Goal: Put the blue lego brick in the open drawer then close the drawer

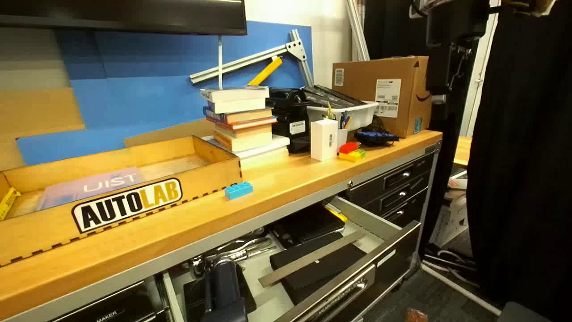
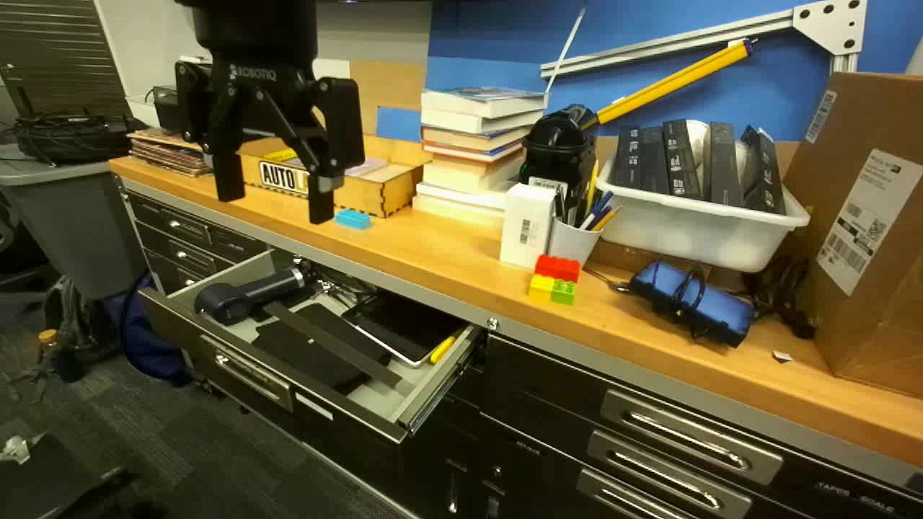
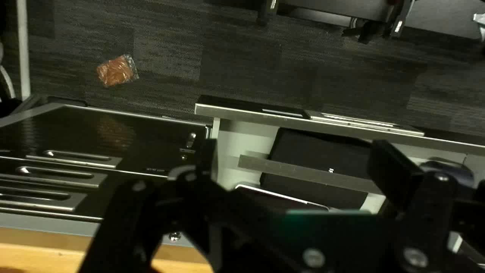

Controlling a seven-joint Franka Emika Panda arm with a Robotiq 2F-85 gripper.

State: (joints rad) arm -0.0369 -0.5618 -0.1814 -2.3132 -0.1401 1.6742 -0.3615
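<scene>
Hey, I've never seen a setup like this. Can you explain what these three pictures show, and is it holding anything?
The machine is a robot arm ending in two black fingers. Two pictures come from separate cameras facing the bench from different places. The third comes from the arm's wrist, looking down past the fingers at the floor and the open drawer.

On the bench, among other things, are a wooden tray, a stack of books, a cardboard box, red, yellow and green bricks, and a small blue brick near the tray. In the drawer are dark flat things and a metal strip.

The fingers stand apart and hold nothing.
</scene>
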